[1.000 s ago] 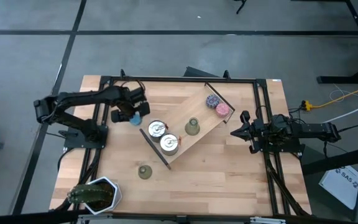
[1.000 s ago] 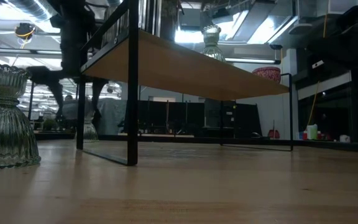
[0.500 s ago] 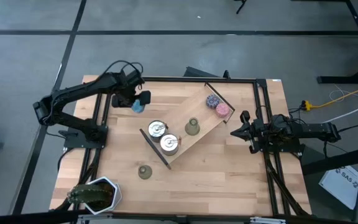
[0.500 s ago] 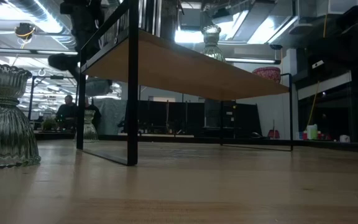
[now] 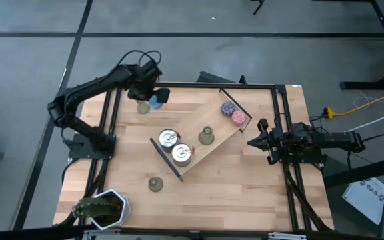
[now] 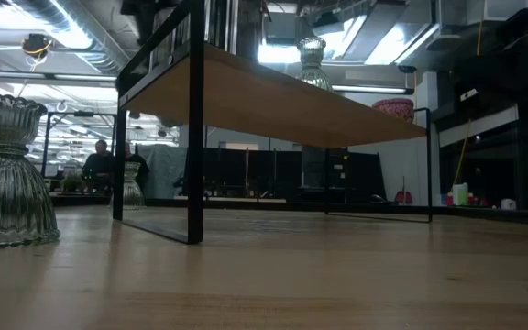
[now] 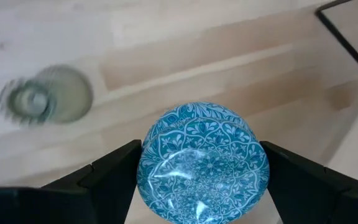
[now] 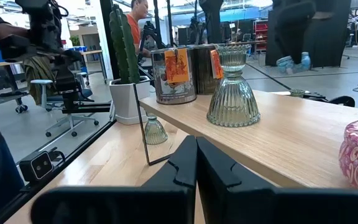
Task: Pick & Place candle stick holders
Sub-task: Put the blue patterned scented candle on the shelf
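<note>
One ribbed olive-green candle stick holder (image 5: 207, 136) stands on its wide base on the raised wooden shelf (image 5: 213, 117). A second (image 5: 155, 184) stands on the table near the front, and a third (image 5: 143, 107) at the far left. My left gripper (image 5: 153, 97) hangs over that far-left corner, shut on a blue patterned puck (image 7: 204, 162), with the third holder (image 7: 45, 99) on the table below and beside it. My right gripper (image 5: 251, 141) waits shut at the table's right side, level, holding nothing (image 8: 195, 163). My left gripper pinches the blue puck by its round side wall (image 7: 148, 169), one finger (image 7: 104, 182) on each opposite side. The fingers come steeply from above, pointing down. The puck is lifted clear of the table, its patterned top facing up toward the wrist.
Two silver tins (image 5: 169, 138) (image 5: 181, 154) stand at the shelf's near end, and a purple puck (image 5: 227, 107) and a pink puck (image 5: 238, 118) at its far end. A potted cactus (image 5: 102, 208) sits at the front left corner. A black frame rail (image 5: 192, 85) runs along the far edge.
My left gripper has risen with the blue puck and swung toward the table's far edge and slightly right, rolling its wrist. The puck stays held and is now clear of the table. The far-left candle stick holder now shows beside it.
</note>
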Controlling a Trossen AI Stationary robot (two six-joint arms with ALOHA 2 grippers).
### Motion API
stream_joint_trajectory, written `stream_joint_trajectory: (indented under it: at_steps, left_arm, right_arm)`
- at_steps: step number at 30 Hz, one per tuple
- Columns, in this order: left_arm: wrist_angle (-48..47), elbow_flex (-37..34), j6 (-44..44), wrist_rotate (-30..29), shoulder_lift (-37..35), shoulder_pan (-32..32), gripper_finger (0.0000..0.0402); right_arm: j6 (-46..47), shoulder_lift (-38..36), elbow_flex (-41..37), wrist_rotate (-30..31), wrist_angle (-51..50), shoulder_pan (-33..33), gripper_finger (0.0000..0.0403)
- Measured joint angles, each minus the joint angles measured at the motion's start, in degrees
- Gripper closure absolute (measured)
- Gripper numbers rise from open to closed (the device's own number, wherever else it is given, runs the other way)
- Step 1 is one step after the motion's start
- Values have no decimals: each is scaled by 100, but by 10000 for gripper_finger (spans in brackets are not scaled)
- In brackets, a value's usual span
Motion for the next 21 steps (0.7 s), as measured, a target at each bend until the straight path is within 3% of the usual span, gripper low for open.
stream_joint_trajectory:
  at_steps: [21]
  left_arm:
    - [-206, 3057, 2189, 107, 2194, -246, 94]
  right_arm:
    - [0, 0, 0, 0, 0, 1, 393]
